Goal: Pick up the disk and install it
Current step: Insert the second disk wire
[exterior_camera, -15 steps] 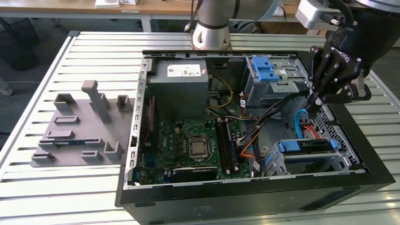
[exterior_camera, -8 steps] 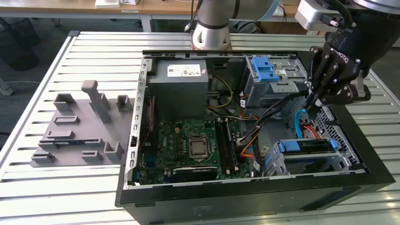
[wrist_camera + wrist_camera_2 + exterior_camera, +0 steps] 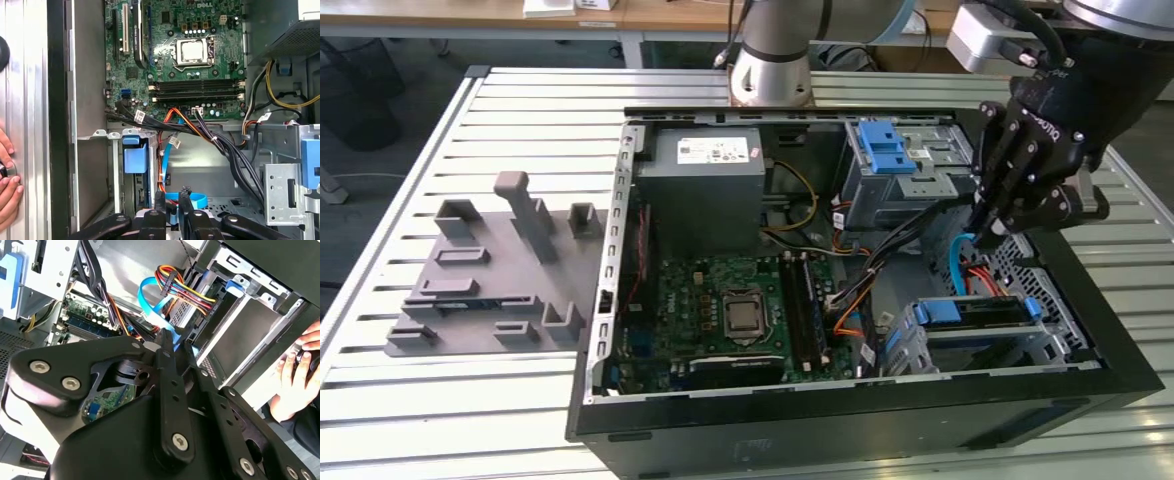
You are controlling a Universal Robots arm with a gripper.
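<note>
Exterior view first: open black computer tower (image 3: 854,420) lying on the slatted metal table (image 3: 400,400), green motherboard (image 3: 720,300) exposed. Black two-finger gripper (image 3: 991,232) hanging inside the case on the exterior view's right, tips just above a looping light-blue flat cable (image 3: 970,262). Silver hard drive with blue plastic frame, the disk (image 3: 971,312), seen sitting in the near-right silver cage, well below the fingertips and not touching them.

Over to the first wrist view: fingers (image 3: 159,197) drawn narrow, a slim gap between, nothing of the disk in them. Blue cable looping right by the tips; touching or not, hard to call. Disk (image 3: 135,157) edge-on in its bay, blue tab showing. A person's hand (image 3: 7,185) resting at the case's outer edge.

Second wrist view: the same narrow pinch, a multicoloured power lead (image 3: 185,287) just beyond.

Judging by this, pick-up done and the install close to finished. Any further move in here calls for a clean path past those cables.
</note>
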